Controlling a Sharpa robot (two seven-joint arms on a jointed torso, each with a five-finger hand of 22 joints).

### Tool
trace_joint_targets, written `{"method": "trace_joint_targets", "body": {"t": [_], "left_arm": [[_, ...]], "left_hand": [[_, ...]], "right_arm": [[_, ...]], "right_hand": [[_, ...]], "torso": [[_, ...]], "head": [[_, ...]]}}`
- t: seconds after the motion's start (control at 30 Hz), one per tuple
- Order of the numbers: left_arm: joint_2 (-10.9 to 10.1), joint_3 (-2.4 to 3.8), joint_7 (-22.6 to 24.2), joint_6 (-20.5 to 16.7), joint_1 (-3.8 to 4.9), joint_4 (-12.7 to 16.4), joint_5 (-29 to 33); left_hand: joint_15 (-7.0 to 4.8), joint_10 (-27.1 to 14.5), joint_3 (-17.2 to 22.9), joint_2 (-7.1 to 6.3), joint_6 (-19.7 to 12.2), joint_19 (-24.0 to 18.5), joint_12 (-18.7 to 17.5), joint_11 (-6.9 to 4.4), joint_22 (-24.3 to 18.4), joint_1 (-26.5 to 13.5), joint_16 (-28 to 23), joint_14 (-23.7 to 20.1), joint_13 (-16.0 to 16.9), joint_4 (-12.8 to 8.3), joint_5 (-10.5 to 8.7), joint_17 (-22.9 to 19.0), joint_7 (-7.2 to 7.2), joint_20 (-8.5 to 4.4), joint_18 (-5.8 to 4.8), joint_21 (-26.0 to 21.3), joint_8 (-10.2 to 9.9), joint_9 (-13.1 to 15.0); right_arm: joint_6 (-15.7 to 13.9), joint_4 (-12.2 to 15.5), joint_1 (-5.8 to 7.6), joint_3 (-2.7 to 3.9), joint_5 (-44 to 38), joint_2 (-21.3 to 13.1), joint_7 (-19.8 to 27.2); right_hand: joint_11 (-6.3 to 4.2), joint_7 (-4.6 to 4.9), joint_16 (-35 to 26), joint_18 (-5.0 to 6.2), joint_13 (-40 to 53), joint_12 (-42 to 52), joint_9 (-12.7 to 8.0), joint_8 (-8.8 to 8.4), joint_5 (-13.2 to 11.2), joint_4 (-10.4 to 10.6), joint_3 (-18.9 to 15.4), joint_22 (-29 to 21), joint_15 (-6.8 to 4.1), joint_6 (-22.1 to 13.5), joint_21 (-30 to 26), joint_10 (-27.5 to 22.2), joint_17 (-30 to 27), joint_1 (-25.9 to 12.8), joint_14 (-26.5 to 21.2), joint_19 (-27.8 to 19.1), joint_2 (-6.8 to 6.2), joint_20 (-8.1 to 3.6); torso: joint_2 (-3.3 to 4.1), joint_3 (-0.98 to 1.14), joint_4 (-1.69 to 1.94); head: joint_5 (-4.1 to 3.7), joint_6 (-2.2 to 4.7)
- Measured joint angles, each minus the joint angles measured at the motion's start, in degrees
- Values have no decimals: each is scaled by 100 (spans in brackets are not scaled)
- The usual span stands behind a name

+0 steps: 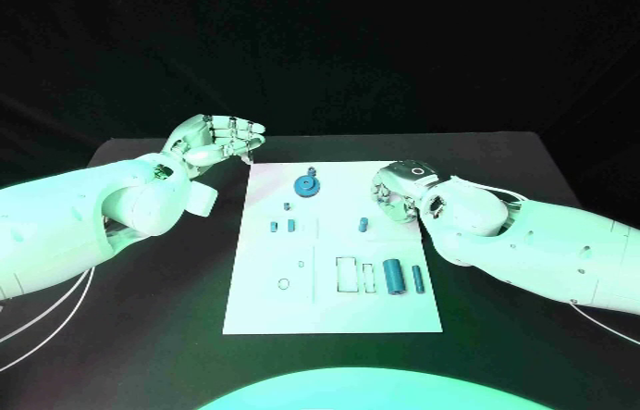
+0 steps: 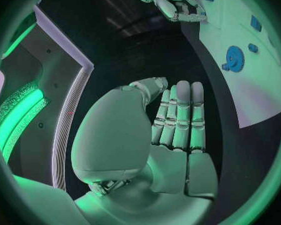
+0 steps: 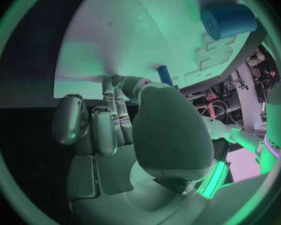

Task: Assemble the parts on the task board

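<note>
Black cloth covers the table, and the white task board lies in its middle with the long sides running away from the robot. Both white arms reach in from the sides. The left hand hangs just off the board's far left corner, over bare table, fingers straight and close together, holding nothing. The right hand sits at the board's right edge, near the far corner; its fingers curl inward, and I cannot tell whether anything is pinched in them. On the board, the big blue cylinder lies near the right edge toward the robot, with a thinner blue rod just beside it. A blue gear lies near the far edge. A blue pin sits mid-board, near the right hand's fingers. Several small blue pieces lie toward the left edge.
</note>
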Motion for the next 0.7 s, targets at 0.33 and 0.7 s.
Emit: {"method": "trace_joint_targets", "body": {"t": [0.33,0.7], "left_arm": [[13,0,-17,0,0,-13,0],[17,0,-37,0,0,-33,0]], "left_hand": [[0,0,-16,23,-20,0,0,0,-5,-23,0,0,-6,-16,0,-5,19,0,1,-24,0,-6],[0,-20,-16,23,-41,0,0,20,-12,-23,-22,0,-11,-16,0,-11,41,0,0,-24,-23,-15]], "right_arm": [[-100,47,14,-3,12,-34,1],[-321,338,99,76,86,-267,57]], "right_hand": [[0,10,0,0,-57,-13,20,-7,-5,-108,108,4,-22,13,0,0,0,-2,19,0,2,0],[16,8,0,0,-56,-13,34,16,-13,-109,109,4,-22,15,24,17,1,-9,20,2,-5,-1]], "torso": [[2,0,-3],[4,2,-3]], "head": [[3,19],[34,15]]}}
